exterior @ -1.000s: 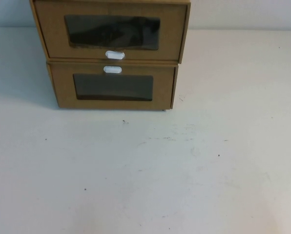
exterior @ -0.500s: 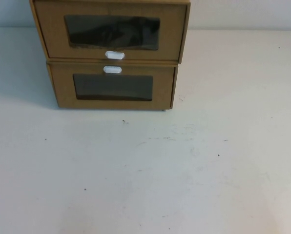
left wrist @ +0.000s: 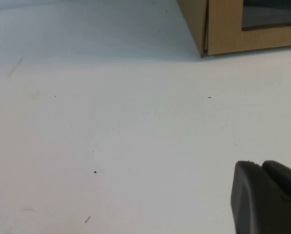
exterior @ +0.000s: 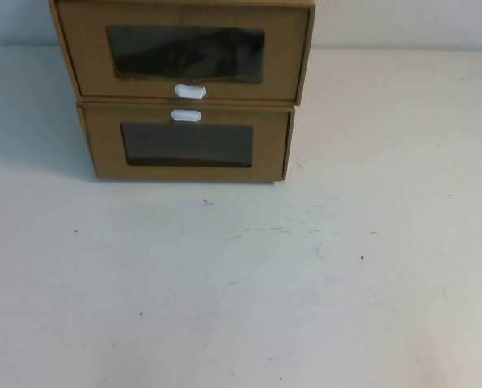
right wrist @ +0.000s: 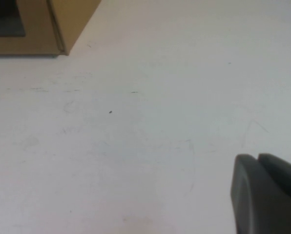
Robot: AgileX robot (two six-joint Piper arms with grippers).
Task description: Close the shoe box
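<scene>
The shoe box [exterior: 79,48] is the upper of two stacked brown cardboard boxes at the table's far side, left of centre. It has a dark window [exterior: 184,53] with a white pull tab [exterior: 190,91] below it. Its front seems to stand a little forward of the box underneath. Neither gripper shows in the high view. In the left wrist view my left gripper [left wrist: 261,163] is shut and empty, low over bare table, well short of the boxes. In the right wrist view my right gripper [right wrist: 258,157] is likewise shut and empty.
The matching lower box [exterior: 103,153] has its white tab [exterior: 186,115] above its window. Its lower corners show in the left wrist view [left wrist: 223,29] and the right wrist view [right wrist: 38,29]. The white table [exterior: 306,283] stretches in front of the boxes.
</scene>
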